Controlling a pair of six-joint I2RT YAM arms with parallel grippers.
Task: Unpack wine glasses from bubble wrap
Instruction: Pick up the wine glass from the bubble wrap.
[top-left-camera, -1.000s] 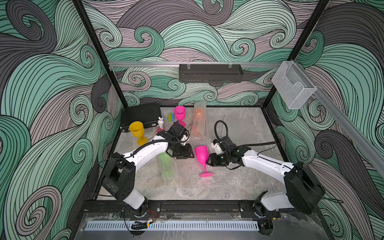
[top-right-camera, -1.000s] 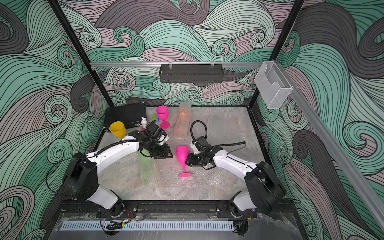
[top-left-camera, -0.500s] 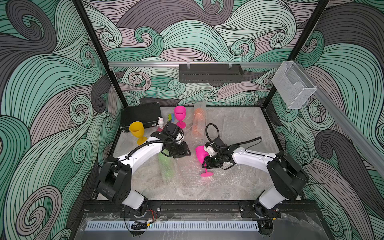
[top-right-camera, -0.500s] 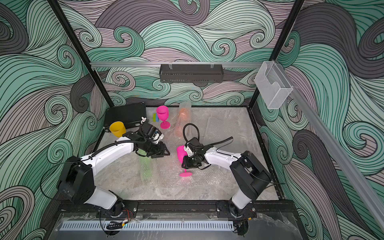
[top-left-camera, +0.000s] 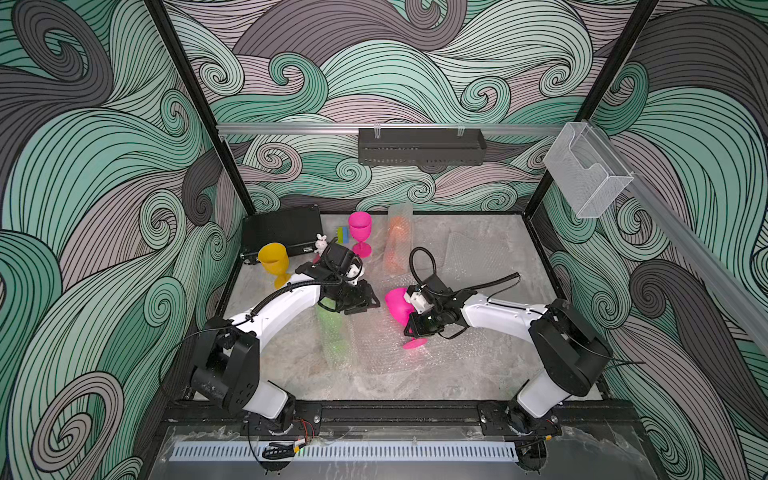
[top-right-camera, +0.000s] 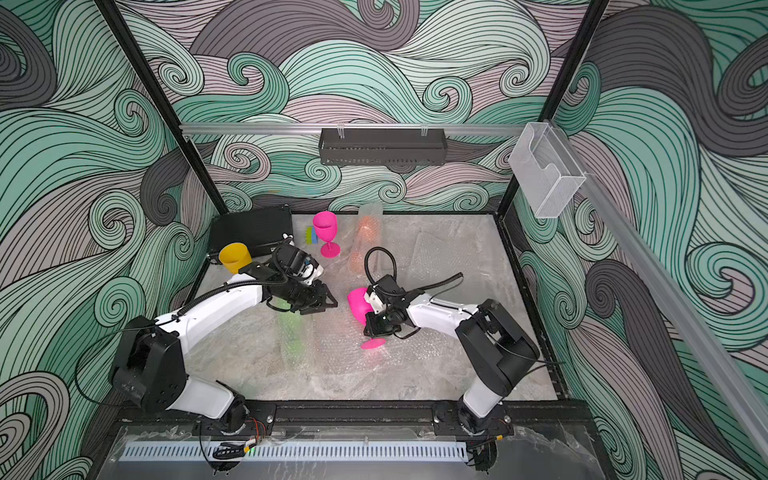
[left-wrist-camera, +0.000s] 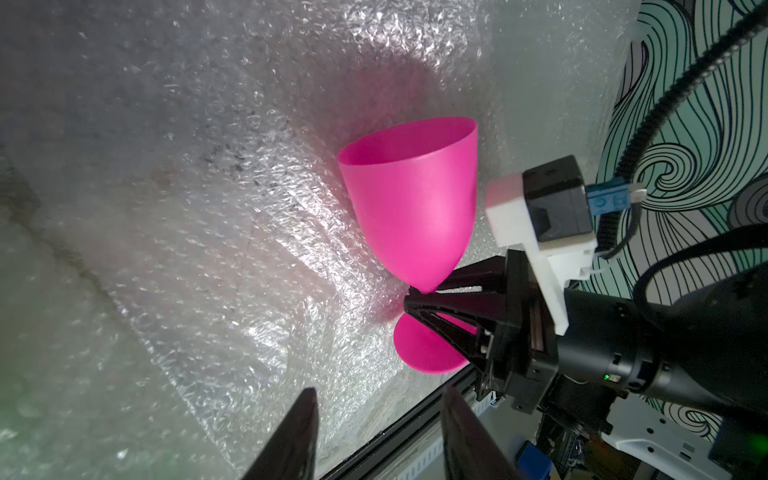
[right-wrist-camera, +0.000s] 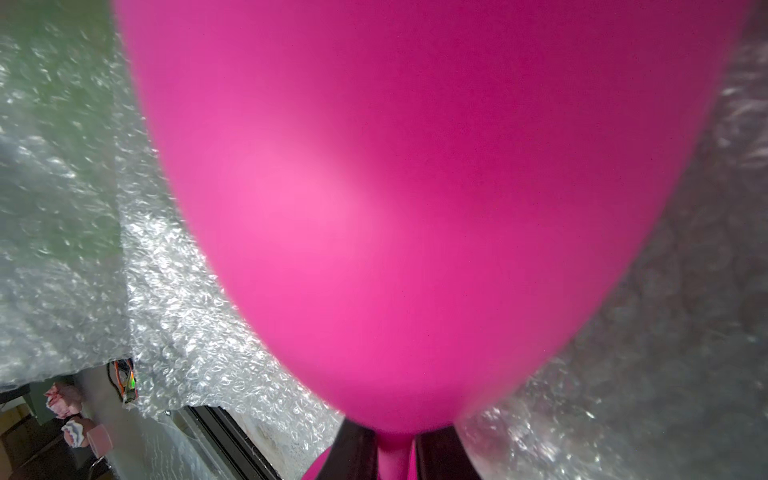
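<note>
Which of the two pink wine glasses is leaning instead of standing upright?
The middle pink glass, on flattened bubble wrap, stem in the right gripper; the other pink glass stands at the back.

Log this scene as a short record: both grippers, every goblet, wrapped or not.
right gripper: shut on the stem of the tilted pink goblet
left gripper: open, empty
under the tilted pink goblet: flat bubble wrap sheet; contact with the foot unclear
unwrapped, upright: yellow goblet, rear pink goblet
wrapped, lying down: green goblet, orange goblet
</note>
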